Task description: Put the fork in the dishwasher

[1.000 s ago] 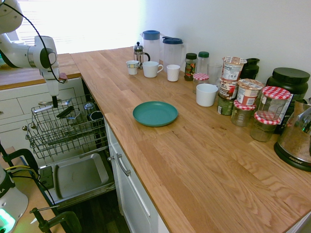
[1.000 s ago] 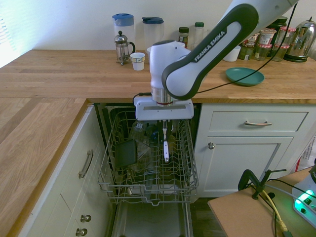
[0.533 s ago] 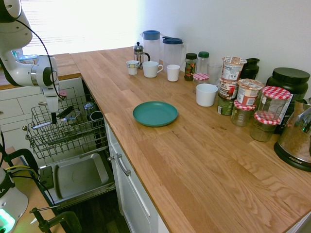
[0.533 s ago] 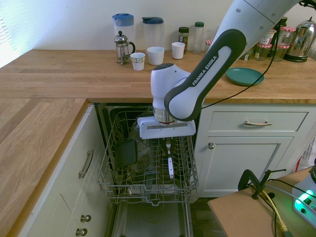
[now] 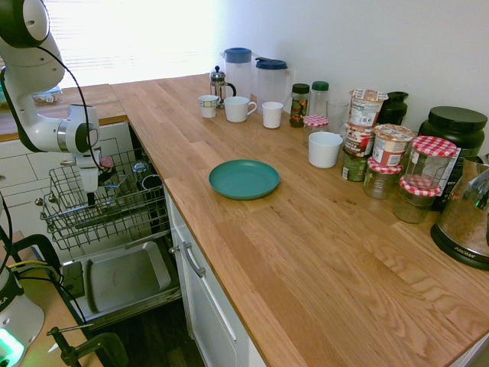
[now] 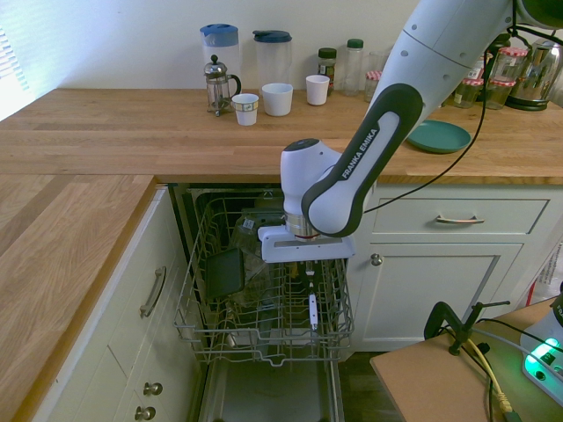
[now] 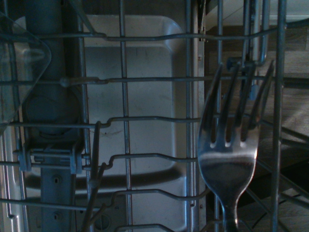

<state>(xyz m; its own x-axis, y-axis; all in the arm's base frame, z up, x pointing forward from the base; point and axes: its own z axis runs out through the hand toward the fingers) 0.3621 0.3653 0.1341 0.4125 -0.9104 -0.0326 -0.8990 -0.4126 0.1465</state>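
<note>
Placing step: the gripper point(image 6: 310, 266) points down, jaws clamped on the fork point(image 6: 313, 308), which is held roughly level inside the dishwasher point(image 6: 264, 347) rack (depth seems shallow). Next: lower, release.

the claw point(image 6: 310, 269) hangs over the pulled-out rack point(image 6: 264, 308) of the dishwasher point(image 6: 264, 387), with the fork point(image 6: 312, 303) held roughly level inside the rack. the rack stands below the desk point(image 6: 132, 132). a plate point(image 6: 435, 136) lies on the desk, right of the dishwasher in the second exterior view.
</note>
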